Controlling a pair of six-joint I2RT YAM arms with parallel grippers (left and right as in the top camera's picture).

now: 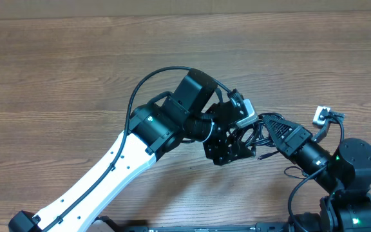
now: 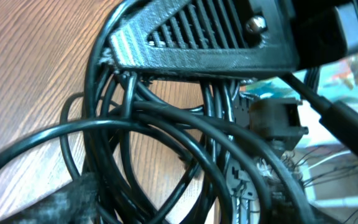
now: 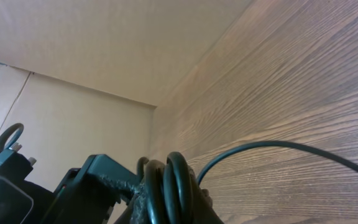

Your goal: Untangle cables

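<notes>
Tangled black cables (image 2: 166,118) in overlapping loops held above wooden table (image 2: 23,68).

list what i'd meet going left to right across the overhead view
left arm's white link → left gripper → cables → right arm

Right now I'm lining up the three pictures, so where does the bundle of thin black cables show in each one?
Overhead: the bundle of thin black cables sits right of centre, about mid-height.
Left wrist: its loops fill the middle and bottom of the picture.
Right wrist: it is at the bottom edge, left of centre.
Shared landmark: the brown wood-grain table shows in all three.
</notes>
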